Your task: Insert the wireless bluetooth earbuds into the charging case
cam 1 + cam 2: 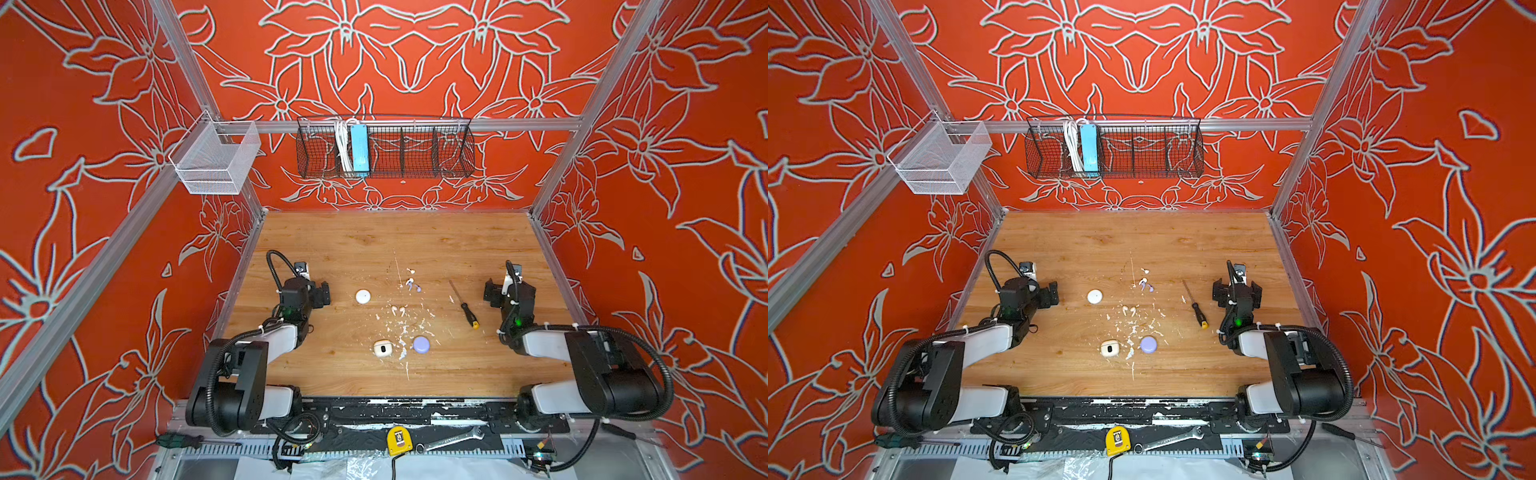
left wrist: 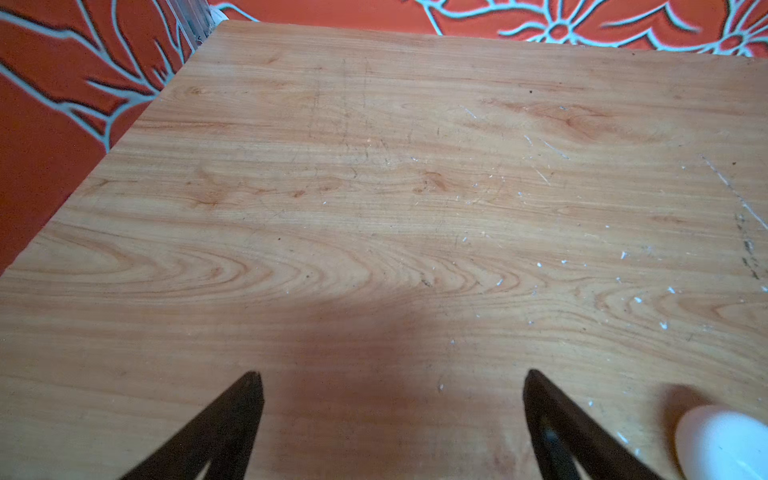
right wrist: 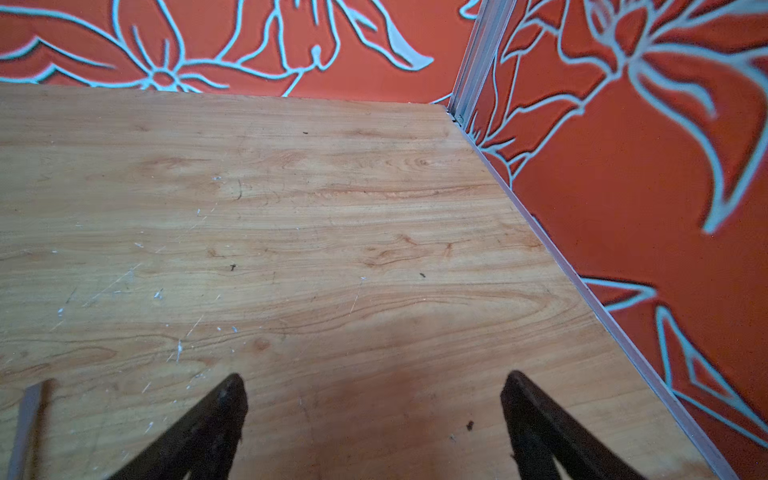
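In a top view, the left gripper [image 1: 322,294] and right gripper [image 1: 492,293] are gaping wide and empty, with the earbuds [image 1: 412,285] lying between them, apart from both. In the left wrist view, a white round charging case [image 2: 723,440] is sitting just beside one of the spread fingers [image 2: 573,428]. In the right wrist view, the fingers are spreading over bare table [image 3: 332,249].

Your table [image 1: 374,241] looks like wood grain with a smooth, satin sheen; it is scratched and flecked with white at centre frame. The white case [image 1: 363,296] reads as smooth, glossy plastic, and the left wrist view shows its shine [image 2: 723,440]. The lavender case [image 1: 421,344] looks duller. The screwdriver [image 1: 464,305] has a bare metal shaft and a black-and-yellow plastic handle. At upper centre, the black basket [image 1: 415,153] is wire mesh, and the rail [image 1: 519,124] beside it is pale, brushed-looking metal.
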Motion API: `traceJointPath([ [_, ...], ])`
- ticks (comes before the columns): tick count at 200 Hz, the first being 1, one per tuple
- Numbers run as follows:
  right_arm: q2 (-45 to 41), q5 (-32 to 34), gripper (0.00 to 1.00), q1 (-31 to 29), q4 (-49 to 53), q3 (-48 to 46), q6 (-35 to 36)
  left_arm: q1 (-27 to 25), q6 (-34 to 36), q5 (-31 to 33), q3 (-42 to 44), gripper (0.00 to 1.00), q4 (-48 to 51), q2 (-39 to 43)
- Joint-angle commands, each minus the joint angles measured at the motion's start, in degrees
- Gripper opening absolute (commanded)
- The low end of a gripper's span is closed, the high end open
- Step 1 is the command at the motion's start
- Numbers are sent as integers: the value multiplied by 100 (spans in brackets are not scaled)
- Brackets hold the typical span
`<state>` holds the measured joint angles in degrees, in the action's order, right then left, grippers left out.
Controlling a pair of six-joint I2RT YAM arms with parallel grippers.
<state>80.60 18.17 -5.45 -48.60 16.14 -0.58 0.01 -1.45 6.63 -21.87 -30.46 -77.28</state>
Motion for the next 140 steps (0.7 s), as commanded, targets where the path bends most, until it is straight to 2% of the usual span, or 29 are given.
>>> traceJointPath([
  [1, 35, 81, 98, -27, 79, 135, -51, 16, 14, -57, -59, 97, 0, -7],
  [140, 61, 33, 98, 4, 178, 196, -74, 43, 14, -127, -73, 97, 30, -18],
])
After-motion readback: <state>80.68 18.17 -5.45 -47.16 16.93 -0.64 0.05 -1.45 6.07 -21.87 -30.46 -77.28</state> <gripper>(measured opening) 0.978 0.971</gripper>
